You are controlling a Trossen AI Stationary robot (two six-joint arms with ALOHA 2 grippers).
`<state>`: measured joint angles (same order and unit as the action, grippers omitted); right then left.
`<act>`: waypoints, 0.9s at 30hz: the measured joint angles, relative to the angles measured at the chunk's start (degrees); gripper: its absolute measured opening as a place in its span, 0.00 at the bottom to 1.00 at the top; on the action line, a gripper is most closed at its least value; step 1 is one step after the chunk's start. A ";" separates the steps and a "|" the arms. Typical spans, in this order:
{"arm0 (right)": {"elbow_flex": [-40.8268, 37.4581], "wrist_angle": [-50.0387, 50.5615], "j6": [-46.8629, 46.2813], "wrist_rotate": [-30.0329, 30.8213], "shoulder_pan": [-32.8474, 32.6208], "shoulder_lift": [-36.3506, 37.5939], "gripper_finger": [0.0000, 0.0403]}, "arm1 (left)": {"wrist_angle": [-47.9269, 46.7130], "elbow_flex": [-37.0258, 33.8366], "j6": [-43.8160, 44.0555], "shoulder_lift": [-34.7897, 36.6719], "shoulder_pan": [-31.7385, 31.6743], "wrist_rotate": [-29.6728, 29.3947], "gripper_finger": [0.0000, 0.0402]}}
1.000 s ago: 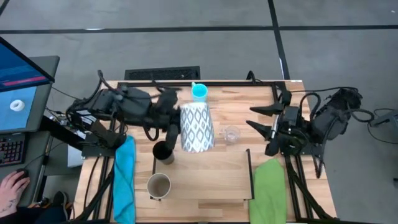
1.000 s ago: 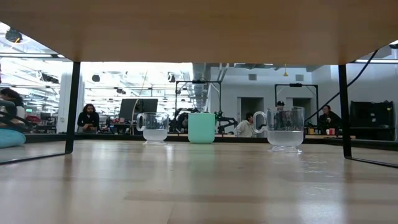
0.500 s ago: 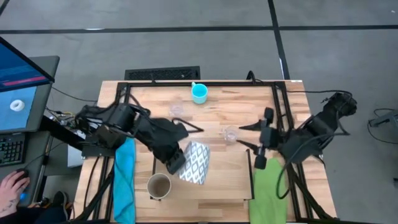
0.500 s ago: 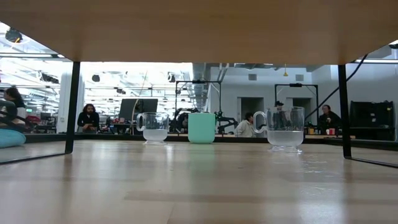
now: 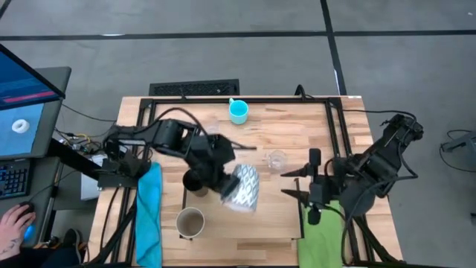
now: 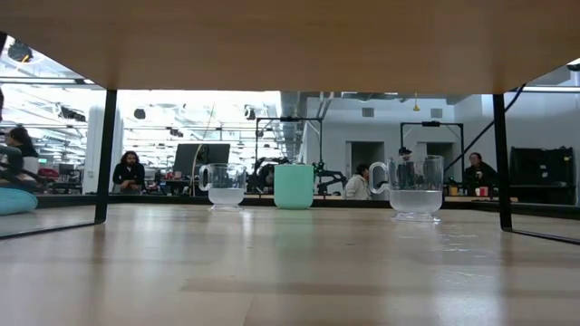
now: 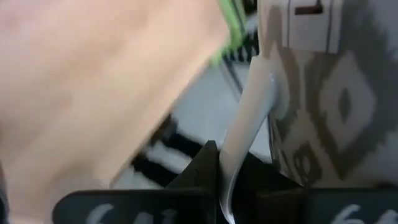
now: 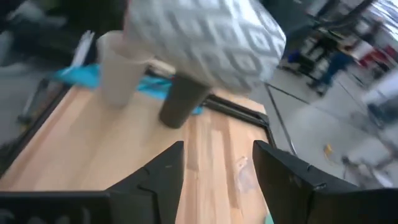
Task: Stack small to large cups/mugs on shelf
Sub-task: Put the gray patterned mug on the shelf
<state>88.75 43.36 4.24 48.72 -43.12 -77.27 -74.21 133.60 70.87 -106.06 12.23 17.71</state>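
High view showed the left end effector (image 5: 223, 175) above the shelf (image 5: 275, 223), closed on the handle of a white patterned mug (image 5: 243, 186) that hung tilted, its long axis running toward between 6 and 7 o'clock. The black tumbler (image 5: 195, 181) stood touching or just beside the end effector at its 9 o'clock. The beige-tan mug (image 5: 190, 221) stood at 7 o'clock of the held mug, so the left arm was nearer. The right end effector (image 5: 299, 182) waited spread wide at 3 o'clock, holding nothing.
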 joint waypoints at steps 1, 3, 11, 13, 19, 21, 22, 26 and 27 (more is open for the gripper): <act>0.00 -0.29 -2.44 1.65 0.23 0.01 0.52 | 0.48 0.00 0.29 0.00 -0.88 -1.82 0.01; 0.00 -0.56 -8.25 4.87 0.69 0.01 0.51 | 1.44 0.00 0.30 0.00 -2.89 -4.00 0.01; 0.00 -5.09 -19.35 9.41 0.30 0.01 0.48 | 5.00 0.00 -3.37 0.01 -9.17 -8.74 0.01; 0.00 -5.07 -20.14 12.41 0.09 0.01 0.46 | 4.70 0.00 -4.25 0.02 -10.51 -9.63 0.01; 0.00 -8.31 -15.54 19.69 1.55 0.01 0.45 | 8.17 0.00 -5.60 -0.17 -11.89 -10.69 0.01; 0.00 -9.76 -13.69 19.76 2.34 0.01 0.47 | 9.49 0.00 -5.77 -0.45 -11.85 -10.29 0.01; 0.00 -9.86 -13.06 19.72 2.75 0.01 0.48 | 9.88 0.00 -5.79 -0.51 -11.85 -10.30 0.01; 0.00 -9.86 -11.81 18.74 5.12 0.01 0.57 | 11.86 0.04 -6.36 -0.92 -11.91 -10.29 0.01; 0.00 -10.00 -11.81 18.63 5.65 0.01 0.60 | 11.57 0.04 -6.45 -1.05 -11.91 -10.33 0.01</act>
<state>88.75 33.36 -7.57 67.35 -37.47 -77.25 -62.65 133.64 64.43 -107.11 0.32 7.38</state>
